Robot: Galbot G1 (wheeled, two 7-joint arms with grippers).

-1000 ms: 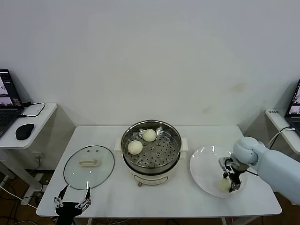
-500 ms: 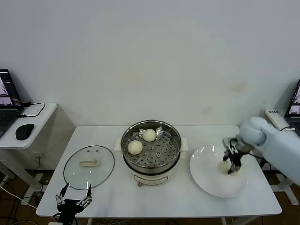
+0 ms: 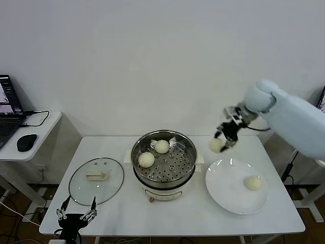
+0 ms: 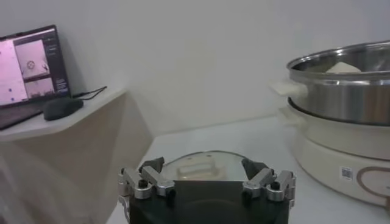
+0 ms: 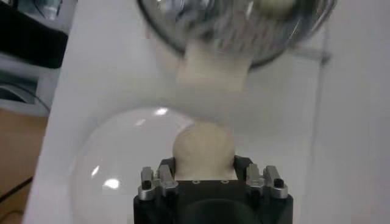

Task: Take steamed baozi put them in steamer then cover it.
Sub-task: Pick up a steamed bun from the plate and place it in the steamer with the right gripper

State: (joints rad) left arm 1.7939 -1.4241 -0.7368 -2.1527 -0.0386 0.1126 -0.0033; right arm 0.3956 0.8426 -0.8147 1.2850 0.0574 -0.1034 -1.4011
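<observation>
Above the table's right side, right gripper (image 3: 225,138) is carrying a cream-white round baozi (image 3: 217,145) between partly closed fingers — the shiny steel steamer (image 3: 163,157) is lying leftward; left gripper (image 3: 76,217), spread wide, is idling near-left.

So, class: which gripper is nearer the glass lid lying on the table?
Left. The left gripper hovers open just off the cover's near edge; the right gripper holds a baozi to the right of the steamer.
</observation>
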